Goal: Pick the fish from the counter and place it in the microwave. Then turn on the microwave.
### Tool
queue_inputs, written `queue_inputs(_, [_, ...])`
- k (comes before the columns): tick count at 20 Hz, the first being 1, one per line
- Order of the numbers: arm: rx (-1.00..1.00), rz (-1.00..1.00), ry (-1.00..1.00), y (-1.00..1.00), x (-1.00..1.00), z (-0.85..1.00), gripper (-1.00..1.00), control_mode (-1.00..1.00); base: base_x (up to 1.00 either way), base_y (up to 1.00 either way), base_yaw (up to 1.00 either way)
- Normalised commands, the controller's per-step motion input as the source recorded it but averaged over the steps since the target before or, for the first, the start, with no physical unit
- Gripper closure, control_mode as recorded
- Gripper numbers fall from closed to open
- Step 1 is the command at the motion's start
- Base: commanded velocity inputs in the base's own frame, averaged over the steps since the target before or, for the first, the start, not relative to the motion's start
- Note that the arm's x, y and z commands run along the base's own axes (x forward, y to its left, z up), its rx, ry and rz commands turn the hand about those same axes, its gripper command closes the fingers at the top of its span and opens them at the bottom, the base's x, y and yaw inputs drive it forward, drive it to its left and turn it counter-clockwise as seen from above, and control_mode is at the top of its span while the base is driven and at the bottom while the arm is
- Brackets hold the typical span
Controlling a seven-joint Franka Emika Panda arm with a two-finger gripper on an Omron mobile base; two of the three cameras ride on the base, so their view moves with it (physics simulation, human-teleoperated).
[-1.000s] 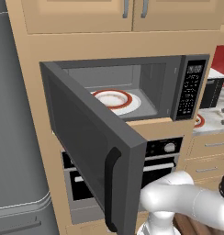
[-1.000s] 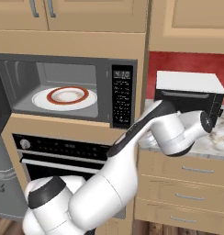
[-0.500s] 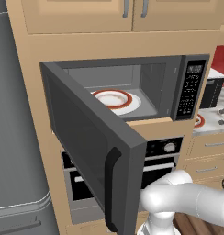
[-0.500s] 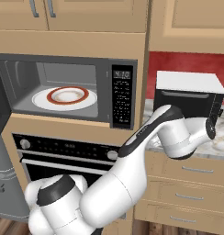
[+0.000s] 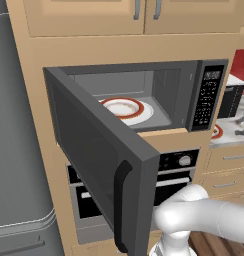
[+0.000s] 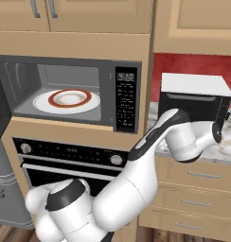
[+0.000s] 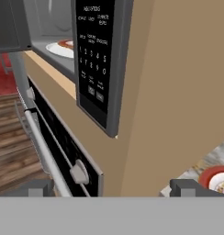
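At the far left, the microwave [image 5: 179, 95] stands with its door [image 5: 94, 150] swung wide toward you, and a red-rimmed white plate [image 6: 67, 100] lies empty inside. Right of that is the black button panel [image 6: 125, 101], with the black oven [image 6: 65, 156] below. Further right, the white arm [image 6: 150, 142] crosses in front of the cabinet edge; over the last second it has stretched further right, toward the counter [image 6: 228, 149], while the base has stayed put. The gripper [image 7: 113, 189] is spread wide and holds nothing. At the far right of the hand view, a small red-rimmed plate [image 7: 217, 179] sits on the marbled top. The fish is too small to make out; judge it as on the counter, not yet picked up, so you are on the approach
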Motion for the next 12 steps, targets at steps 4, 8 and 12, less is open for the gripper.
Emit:
queue_inputs(4, [0.0, 0.0, 0.0, -0.01, 0.18, -0.09, -1.0, -1.0, 0.0, 0.0, 0.0])
queue_inputs(8, [0.01, -0.01, 0.0, 0.0, 0.17, -0.13, -1.0, -1.0, 0.0, 0.0, 0.0])
queue_inputs(12, [0.03, 0.0, 0.0, -0.01, 0.16, -0.11, -1.0, -1.0, 0.0, 0.0, 0.0])
